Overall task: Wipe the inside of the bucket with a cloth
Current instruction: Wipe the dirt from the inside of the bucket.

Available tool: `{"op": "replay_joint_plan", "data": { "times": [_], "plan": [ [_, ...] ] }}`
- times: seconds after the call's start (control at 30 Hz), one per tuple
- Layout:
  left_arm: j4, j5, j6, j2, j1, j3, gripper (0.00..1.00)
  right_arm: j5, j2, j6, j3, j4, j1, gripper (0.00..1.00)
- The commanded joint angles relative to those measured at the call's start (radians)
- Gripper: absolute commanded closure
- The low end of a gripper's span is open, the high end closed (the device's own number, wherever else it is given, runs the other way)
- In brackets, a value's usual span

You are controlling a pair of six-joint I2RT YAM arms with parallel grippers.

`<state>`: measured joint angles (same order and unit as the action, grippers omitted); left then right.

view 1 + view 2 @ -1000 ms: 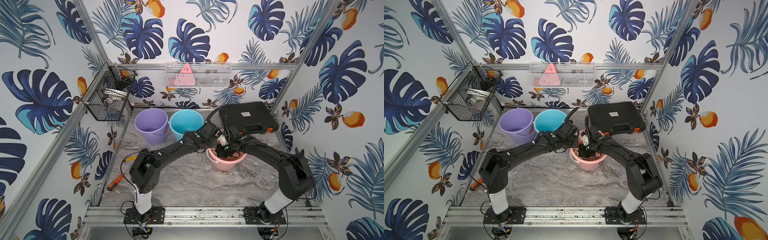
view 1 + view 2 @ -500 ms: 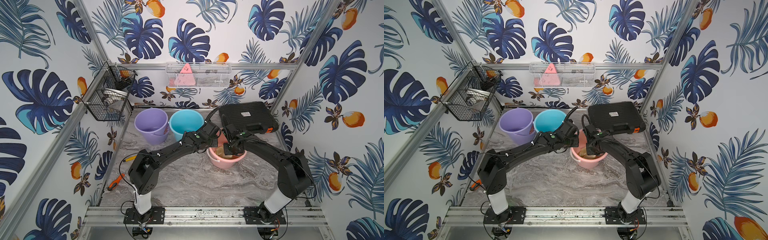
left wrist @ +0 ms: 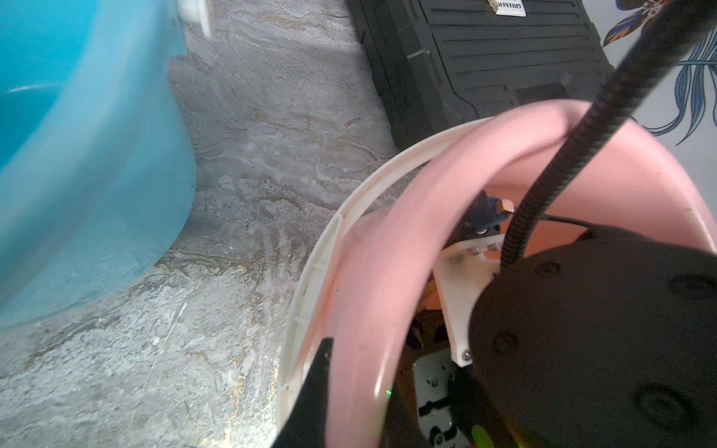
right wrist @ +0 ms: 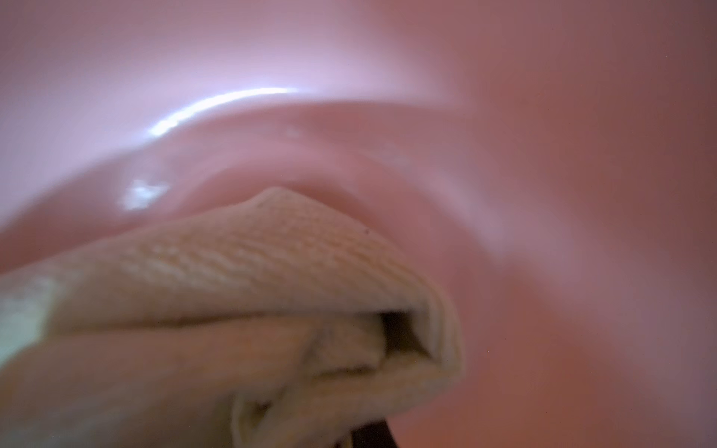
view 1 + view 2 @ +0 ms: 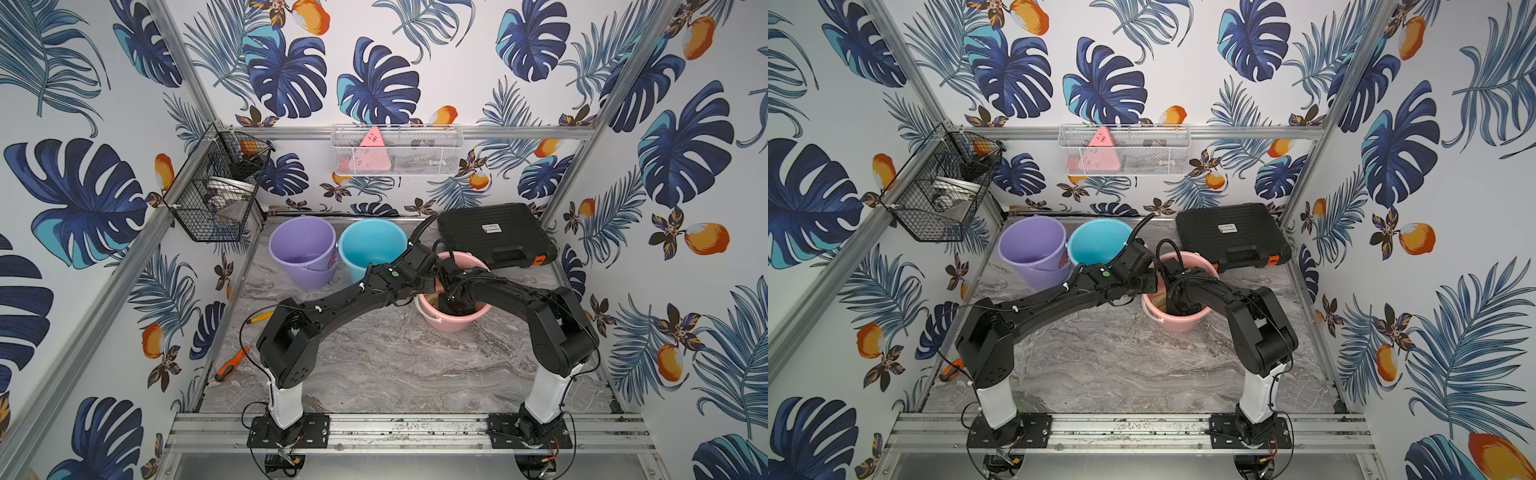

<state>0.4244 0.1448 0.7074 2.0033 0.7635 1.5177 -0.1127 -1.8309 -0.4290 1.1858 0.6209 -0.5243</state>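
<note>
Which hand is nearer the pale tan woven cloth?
Right. The right hand is down inside the pink round plastic bucket, shut on the pale tan woven cloth; the left hand grips that bucket's rim, clear of the cloth.

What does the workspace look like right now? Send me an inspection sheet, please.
Surface: grey marbled tabletop, scuffed.
Job's things: pink bucket upright; cloth bunched inside it.
Clutter: purple bucket, blue bucket and black case behind; orange-handled screwdriver and yellow-handled screwdriver at the table's left edge.
Grippers: left gripper clamped on the pink bucket's rim; right gripper inside the bucket, shut on the cloth.
Cables: corrugated cable arches over the bucket's mouth.
Surroundings: wire basket on the left wall, mesh shelf on the back wall.
</note>
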Motion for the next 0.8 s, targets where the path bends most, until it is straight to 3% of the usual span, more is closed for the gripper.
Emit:
{"op": "replay_joint_plan", "data": {
  "times": [0.0, 0.13, 0.23, 0.4, 0.63, 0.77],
  "plan": [
    [0.131, -0.136, -0.118, 0.006, 0.013, -0.012, 1.0, 0.303, 0.032, 0.017, -0.039, -0.234, -0.005, 1.0],
    [0.119, -0.133, -0.11, 0.002, 0.012, -0.02, 1.0, 0.525, 0.106, 0.039, -0.096, -0.353, -0.005, 1.0],
    [0.117, -0.14, -0.105, 0.0, 0.012, -0.021, 1.0, 0.577, 0.166, 0.056, -0.122, -0.403, -0.005, 1.0],
    [0.107, -0.146, -0.097, -0.016, 0.013, -0.034, 1.0, 0.379, 0.253, 0.056, -0.144, -0.405, -0.005, 1.0],
    [0.15, -0.125, -0.118, -0.053, 0.051, -0.027, 1.0, -0.009, 0.345, 0.056, -0.174, -0.426, -0.004, 1.0],
    [0.178, -0.102, -0.119, -0.078, 0.078, -0.022, 1.0, -0.135, 0.352, 0.054, -0.14, -0.404, -0.005, 1.0]
  ]
}}
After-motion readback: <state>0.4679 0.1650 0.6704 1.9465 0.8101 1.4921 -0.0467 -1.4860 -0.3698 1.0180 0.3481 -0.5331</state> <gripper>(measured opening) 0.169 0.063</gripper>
